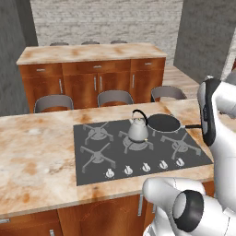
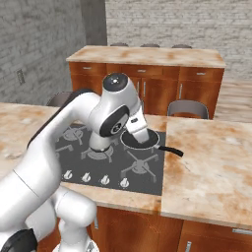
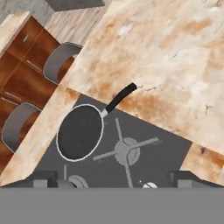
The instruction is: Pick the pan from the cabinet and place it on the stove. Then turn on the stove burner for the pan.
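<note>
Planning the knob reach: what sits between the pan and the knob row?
One front right grate lies between the pan and the knob row, with bare stove surface around it; clearest in the left base view.

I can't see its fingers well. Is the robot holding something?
No, nothing. The claw is open and empty, up above the pan sitting on the stove.

I see flat, even, fairly bright rendered light with no clear source. Shadows are faint, there's no glare on the counter (image 1: 41, 152), and edges look soft and slightly pixelated, without distortion.
</note>
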### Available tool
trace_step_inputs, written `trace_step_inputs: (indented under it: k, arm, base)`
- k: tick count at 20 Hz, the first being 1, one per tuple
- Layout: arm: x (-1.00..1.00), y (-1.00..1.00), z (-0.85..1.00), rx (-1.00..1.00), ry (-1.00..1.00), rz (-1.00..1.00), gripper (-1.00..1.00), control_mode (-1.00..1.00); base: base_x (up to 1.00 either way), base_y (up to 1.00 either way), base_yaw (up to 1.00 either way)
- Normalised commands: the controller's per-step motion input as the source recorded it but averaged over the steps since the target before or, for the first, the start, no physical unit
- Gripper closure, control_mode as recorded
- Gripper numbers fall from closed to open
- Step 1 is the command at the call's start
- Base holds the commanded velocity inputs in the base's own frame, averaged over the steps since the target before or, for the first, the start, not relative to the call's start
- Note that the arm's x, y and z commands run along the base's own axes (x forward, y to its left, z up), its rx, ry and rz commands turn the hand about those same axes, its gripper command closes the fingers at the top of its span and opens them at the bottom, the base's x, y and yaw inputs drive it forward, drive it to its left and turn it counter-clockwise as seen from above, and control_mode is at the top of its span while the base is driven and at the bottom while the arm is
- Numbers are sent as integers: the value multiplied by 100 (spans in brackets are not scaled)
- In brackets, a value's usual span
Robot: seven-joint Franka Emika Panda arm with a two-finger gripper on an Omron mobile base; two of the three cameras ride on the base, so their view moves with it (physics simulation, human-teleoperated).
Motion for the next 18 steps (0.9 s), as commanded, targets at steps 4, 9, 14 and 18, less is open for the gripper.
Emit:
trace_step_inputs:
  k: [4,9,14,18]
  arm:
    - [-57,53,-1,-17,12,38,-100,-100]
    - [-46,73,0,-17,14,39,-100,-100]
    - [-28,56,-9,-5,13,23,-100,-100]
    - [-6,38,-17,0,10,18,-100,-100]
  base:
    - [0,0,0]
    - [0,0,0]
    - [0,0,0]
    - [0,0,0]
